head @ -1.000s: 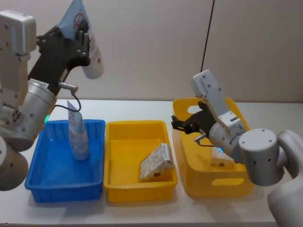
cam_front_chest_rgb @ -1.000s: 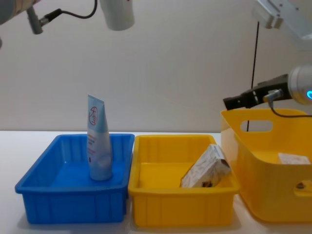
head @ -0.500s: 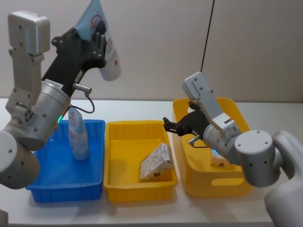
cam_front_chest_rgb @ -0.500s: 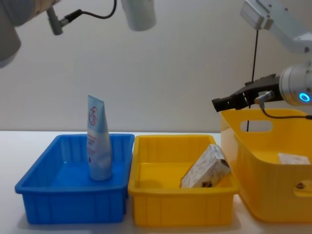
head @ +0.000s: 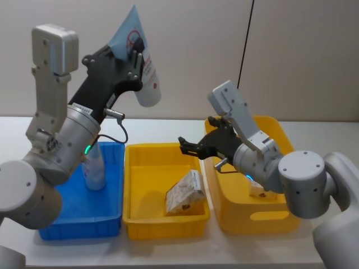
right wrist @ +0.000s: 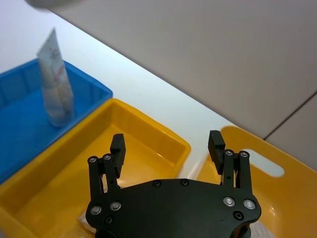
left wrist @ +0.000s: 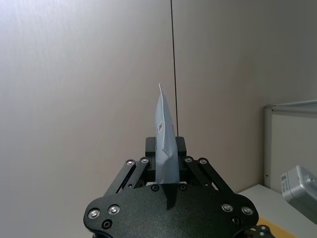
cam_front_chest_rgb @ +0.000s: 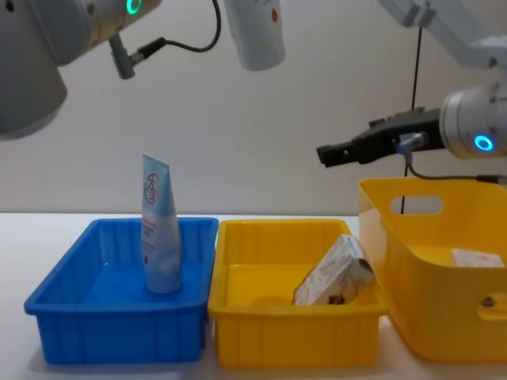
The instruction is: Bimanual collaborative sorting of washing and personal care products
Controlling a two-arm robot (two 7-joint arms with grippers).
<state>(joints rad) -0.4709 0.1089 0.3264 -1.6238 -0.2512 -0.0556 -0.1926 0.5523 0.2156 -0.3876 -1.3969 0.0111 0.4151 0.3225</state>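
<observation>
Above the yellow tray (head: 165, 227), the left end effector (head: 133, 59), gripping a squeeze tube (head: 147, 84), has swung toward the advancing, open-fingered right end effector (head: 185, 147), likely a handover.

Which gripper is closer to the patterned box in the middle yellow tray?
Right. The right gripper hovers open above the patterned box; the left gripper is much higher and farther left, clamping a tube.
</observation>
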